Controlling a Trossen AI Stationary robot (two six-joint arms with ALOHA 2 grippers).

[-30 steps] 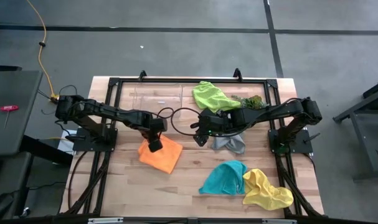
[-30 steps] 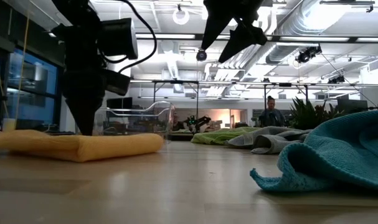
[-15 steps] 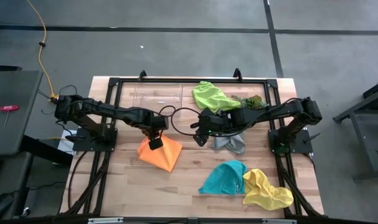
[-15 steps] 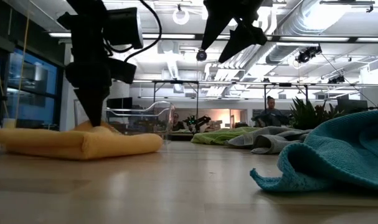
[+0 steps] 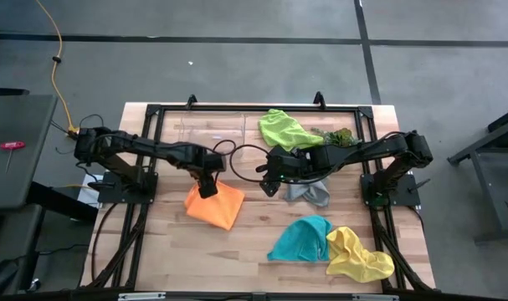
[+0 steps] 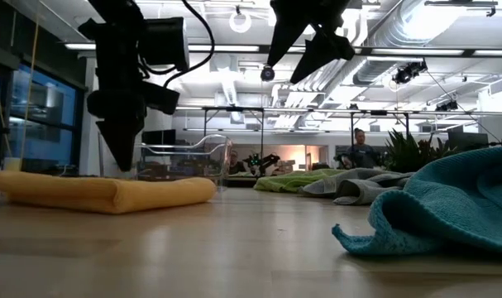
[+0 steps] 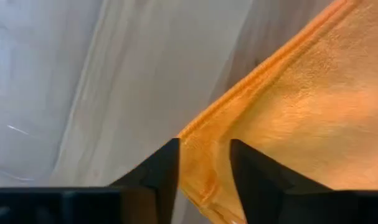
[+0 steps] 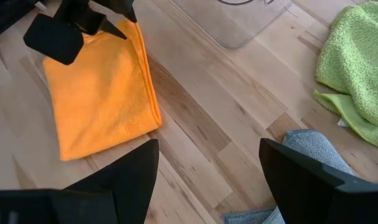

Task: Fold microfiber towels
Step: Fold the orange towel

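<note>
Orange towel folded, left gripper just above its far corner, jaws apart, empty.
Right gripper open (idle); I'd send it to the grey towel, right beside it.

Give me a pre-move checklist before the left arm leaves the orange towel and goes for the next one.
1. Orange towel folded and lying flat on the table: ok.
2. Left claw open and off the cloth: ok, it hangs just above the towel's far corner.
3. Right claw open, empty, parked above the middle of the table: ok.
4. Grey towel still unfolded: not ok.
5. Teal towel and yellow towel apart: not ok, they overlap.
</note>
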